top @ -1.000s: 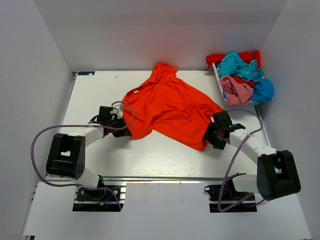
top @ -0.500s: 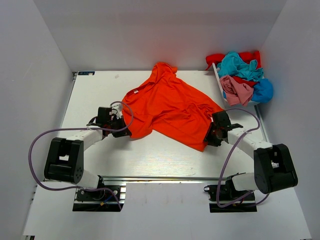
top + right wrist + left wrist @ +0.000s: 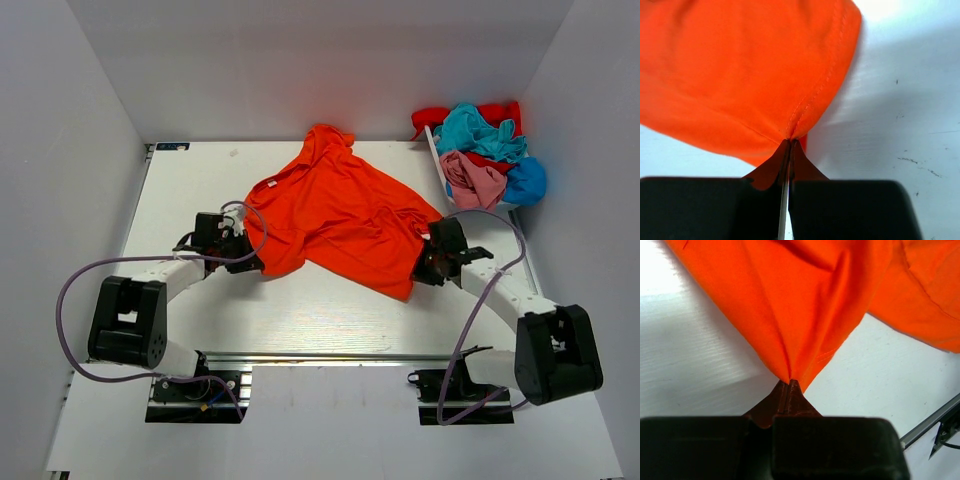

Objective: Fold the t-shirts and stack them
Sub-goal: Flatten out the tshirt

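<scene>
right gripper (image 3: 790,142): jaws pinched tight on the hem of the bright orange-red cloth t-shirt (image 3: 340,215). left gripper (image 3: 790,384): clamped on its opposite edge. shirt lies rumpled mid-way across the white table (image 3: 300,315). step, as judged: spreading before folding. next: draw the grips apart evenly, cloth taut.

The place is a robotics lab test cell. Plain white panels (image 3: 320,60) wall in a white table (image 3: 190,180) at 9, 12 and 3 o'clock. At 6 o'clock an aluminium rail (image 3: 330,357) edges the table, and the left arm (image 3: 130,310) and right arm (image 3: 555,350), both white and black, rise from black base plates (image 3: 195,392) with purple cables (image 3: 60,300) looping off them. An orange t-shirt (image 3: 340,215) lies mid-table, and a heap of coloured t-shirts (image 3: 485,150) fills a white bin (image 3: 437,158) at 2 o'clock.
</scene>
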You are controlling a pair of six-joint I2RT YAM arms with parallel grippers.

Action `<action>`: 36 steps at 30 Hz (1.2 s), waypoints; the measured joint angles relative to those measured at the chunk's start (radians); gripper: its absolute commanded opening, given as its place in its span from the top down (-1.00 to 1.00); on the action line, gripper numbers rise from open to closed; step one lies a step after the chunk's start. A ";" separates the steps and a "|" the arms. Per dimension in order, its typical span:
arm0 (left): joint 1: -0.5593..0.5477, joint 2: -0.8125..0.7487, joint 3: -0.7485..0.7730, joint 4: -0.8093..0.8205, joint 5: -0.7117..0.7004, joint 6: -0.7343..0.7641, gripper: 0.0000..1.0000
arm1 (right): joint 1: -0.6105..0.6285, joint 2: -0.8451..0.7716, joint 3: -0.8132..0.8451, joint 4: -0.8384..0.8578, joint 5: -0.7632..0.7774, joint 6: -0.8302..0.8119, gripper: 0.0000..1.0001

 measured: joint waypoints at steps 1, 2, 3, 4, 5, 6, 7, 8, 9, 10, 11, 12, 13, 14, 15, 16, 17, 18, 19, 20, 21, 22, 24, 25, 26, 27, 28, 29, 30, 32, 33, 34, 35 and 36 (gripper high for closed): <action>0.000 -0.004 0.006 -0.005 0.001 -0.003 1.00 | 0.000 -0.016 0.013 -0.010 0.003 -0.010 1.00; 0.000 -0.011 0.017 -0.008 0.002 -0.006 1.00 | 0.000 -0.031 0.031 -0.025 0.009 -0.021 1.00; 0.000 -0.022 0.031 -0.012 0.004 -0.008 1.00 | 0.000 -0.045 0.048 -0.035 0.014 -0.031 1.00; 0.000 -0.037 0.051 -0.016 0.004 -0.012 1.00 | 0.000 -0.061 0.067 -0.042 0.019 -0.040 1.00; 0.000 -0.055 0.074 -0.018 0.002 -0.016 1.00 | 0.000 -0.077 0.090 -0.053 0.027 -0.053 1.00; 0.000 -0.074 0.099 -0.015 -0.002 -0.019 1.00 | 0.000 -0.093 0.110 -0.056 0.032 -0.062 1.00; 0.000 -0.098 0.131 -0.023 -0.015 -0.027 1.00 | 0.000 -0.111 0.131 -0.058 0.041 -0.074 1.00; 0.000 -0.123 0.164 -0.023 -0.028 -0.033 1.00 | 0.000 -0.128 0.152 -0.059 0.051 -0.086 1.00; 0.001 -0.147 0.203 -0.024 -0.043 -0.039 1.00 | 0.000 -0.147 0.178 -0.059 0.067 -0.102 1.00; 0.002 -0.172 0.245 -0.025 -0.063 -0.043 1.00 | 0.000 -0.163 0.198 -0.058 0.082 -0.113 1.00; 0.003 -0.191 0.283 -0.029 -0.091 -0.049 1.00 | 0.000 -0.180 0.222 -0.058 0.103 -0.126 1.00; 0.004 -0.211 0.328 -0.040 -0.122 -0.053 1.00 | 0.000 -0.197 0.246 -0.056 0.126 -0.139 1.00; 0.005 -0.229 0.386 -0.056 -0.168 -0.058 1.00 | 0.000 -0.218 0.268 -0.053 0.154 -0.150 1.00; 0.006 -0.240 0.437 -0.071 -0.208 -0.060 1.00 | 0.000 -0.238 0.284 -0.049 0.180 -0.163 1.00; 0.006 -0.247 0.484 -0.083 -0.251 -0.062 1.00 | 0.000 -0.257 0.296 -0.042 0.204 -0.172 1.00; 0.007 -0.252 0.533 -0.097 -0.295 -0.065 1.00 | 0.000 -0.278 0.309 -0.035 0.230 -0.183 1.00; 0.007 -0.256 0.580 -0.111 -0.340 -0.066 1.00 | 0.000 -0.298 0.321 -0.027 0.253 -0.193 1.00; 0.008 -0.257 0.624 -0.132 -0.380 -0.066 1.00 | 0.000 -0.317 0.336 -0.023 0.278 -0.208 1.00; 0.008 -0.259 0.664 -0.142 -0.419 -0.065 1.00 | 0.000 -0.332 0.353 -0.018 0.299 -0.220 1.00; 0.008 -0.262 0.695 -0.154 -0.448 -0.065 1.00 | 0.000 -0.346 0.369 -0.005 0.316 -0.235 1.00; 0.008 -0.264 0.727 -0.169 -0.480 -0.063 1.00 | 0.000 -0.359 0.388 0.004 0.332 -0.249 1.00; 0.008 -0.266 0.755 -0.179 -0.505 -0.058 1.00 | 0.000 -0.367 0.408 0.013 0.342 -0.266 1.00; 0.008 -0.275 0.803 -0.202 -0.544 -0.048 1.00 | 0.000 -0.383 0.449 0.040 0.359 -0.301 1.00; 0.008 -0.282 0.823 -0.212 -0.561 -0.043 1.00 | 0.000 -0.388 0.469 0.054 0.362 -0.321 1.00; 0.008 -0.293 0.838 -0.219 -0.573 -0.035 1.00 | 0.000 -0.395 0.491 0.072 0.364 -0.341 1.00; 0.008 -0.307 0.851 -0.225 -0.583 -0.027 1.00 | 0.000 -0.400 0.506 0.084 0.364 -0.355 1.00; 0.008 -0.321 0.865 -0.234 -0.589 -0.020 1.00 | 0.000 -0.406 0.527 0.090 0.364 -0.376 1.00; 0.008 -0.334 0.879 -0.241 -0.594 -0.013 1.00 | 0.001 -0.410 0.548 0.099 0.363 -0.393 1.00; 0.008 -0.348 0.894 -0.245 -0.597 -0.004 1.00 | 0.001 -0.413 0.571 0.105 0.360 -0.410 1.00; 0.008 -0.375 0.935 -0.254 -0.599 0.013 1.00 | 0.001 -0.417 0.625 0.112 0.346 -0.447 1.00; 0.008 -0.388 0.957 -0.257 -0.599 0.023 1.00 | 0.001 -0.418 0.658 0.111 0.333 -0.463 1.00; 0.008 -0.398 0.979 -0.262 -0.599 0.031 1.00 | 0.002 -0.418 0.689 0.114 0.321 -0.478 1.00; 0.008 -0.407 1.007 -0.269 -0.599 0.040 1.00 | 0.002 -0.418 0.722 0.113 0.307 -0.493 1.00; 0.008 -0.415 1.038 -0.275 -0.598 0.049 1.00 | 0.002 -0.418 0.758 0.112 0.291 -0.508 1.00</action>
